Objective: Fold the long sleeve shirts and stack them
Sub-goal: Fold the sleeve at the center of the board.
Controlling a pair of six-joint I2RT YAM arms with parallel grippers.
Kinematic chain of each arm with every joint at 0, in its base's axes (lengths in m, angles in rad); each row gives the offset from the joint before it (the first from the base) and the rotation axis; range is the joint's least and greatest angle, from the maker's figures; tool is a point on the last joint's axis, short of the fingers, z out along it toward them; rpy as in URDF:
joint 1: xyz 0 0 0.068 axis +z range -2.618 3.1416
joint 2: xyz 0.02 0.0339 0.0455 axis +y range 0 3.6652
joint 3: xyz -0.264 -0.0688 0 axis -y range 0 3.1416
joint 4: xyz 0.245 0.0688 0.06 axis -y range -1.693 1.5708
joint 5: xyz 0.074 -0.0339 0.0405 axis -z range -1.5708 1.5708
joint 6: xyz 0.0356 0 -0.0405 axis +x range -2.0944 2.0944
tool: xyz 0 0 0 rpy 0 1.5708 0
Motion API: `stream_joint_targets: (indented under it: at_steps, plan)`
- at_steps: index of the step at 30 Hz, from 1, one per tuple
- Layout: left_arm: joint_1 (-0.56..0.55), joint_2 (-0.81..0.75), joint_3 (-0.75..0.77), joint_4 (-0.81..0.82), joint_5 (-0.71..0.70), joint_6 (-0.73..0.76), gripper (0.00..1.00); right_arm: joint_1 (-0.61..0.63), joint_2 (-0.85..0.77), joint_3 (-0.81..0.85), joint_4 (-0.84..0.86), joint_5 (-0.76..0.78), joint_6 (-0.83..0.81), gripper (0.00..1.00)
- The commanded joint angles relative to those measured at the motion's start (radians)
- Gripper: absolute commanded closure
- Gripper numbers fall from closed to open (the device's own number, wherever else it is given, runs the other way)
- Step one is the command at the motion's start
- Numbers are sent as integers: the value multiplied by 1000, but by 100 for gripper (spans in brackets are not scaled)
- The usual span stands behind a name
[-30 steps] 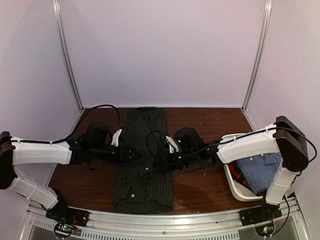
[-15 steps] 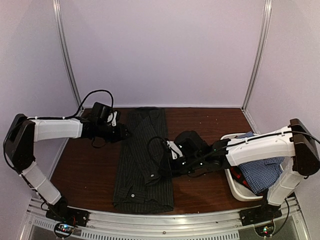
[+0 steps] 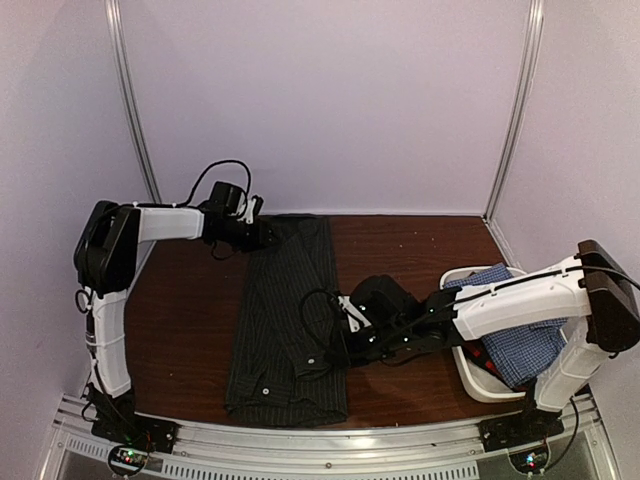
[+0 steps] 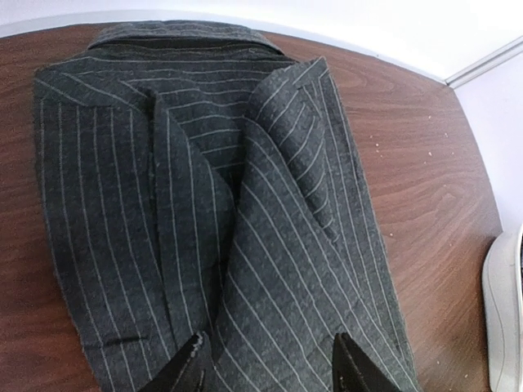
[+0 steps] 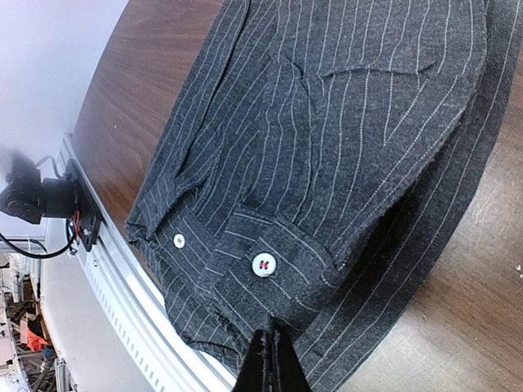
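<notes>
A black pinstriped long sleeve shirt (image 3: 288, 320) lies folded into a long narrow strip down the middle of the table. My left gripper (image 3: 262, 236) hovers at its far left corner by the collar. In the left wrist view that gripper (image 4: 274, 371) is open, with the striped cloth (image 4: 270, 212) under both fingertips. My right gripper (image 3: 336, 356) is low at the shirt's right edge. It is shut (image 5: 272, 359), its tips touching the edge of a cuff with a white button (image 5: 263, 264). A blue-white checked shirt (image 3: 522, 340) and a red-and-dark one (image 3: 479, 352) lie in the tub.
A white plastic tub (image 3: 470, 378) stands at the right side of the table, behind my right arm; its rim (image 4: 500, 314) shows in the left wrist view. The metal front rail (image 3: 300, 438) runs just beyond the shirt's near hem. Bare brown tabletop (image 3: 180, 320) flanks the shirt.
My left arm has swung from the shirt's left middle back to its far left corner. My right gripper has slid nearer along the shirt's right edge, still shut.
</notes>
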Motion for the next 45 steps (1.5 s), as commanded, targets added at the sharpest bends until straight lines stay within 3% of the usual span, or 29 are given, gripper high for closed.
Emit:
stream_joint_targets:
  at_steps: [1,17,26,29,37,45]
  plan:
    - [-4,95,126,-37,49,70,48,9,-40,-24,2,27,3,100]
    - [-4,337,443,-110,80,89,48,10,-48,-68,49,26,21,100]
    - [-5,406,530,-128,106,69,55,10,-53,-78,59,30,26,100]
    - [-5,407,532,-127,110,68,63,9,-55,-79,60,30,27,100]
    - [-5,356,513,-103,129,52,99,10,-55,-80,61,33,26,100]
    - [-4,242,390,-56,18,54,100,10,-55,-83,71,30,28,100]
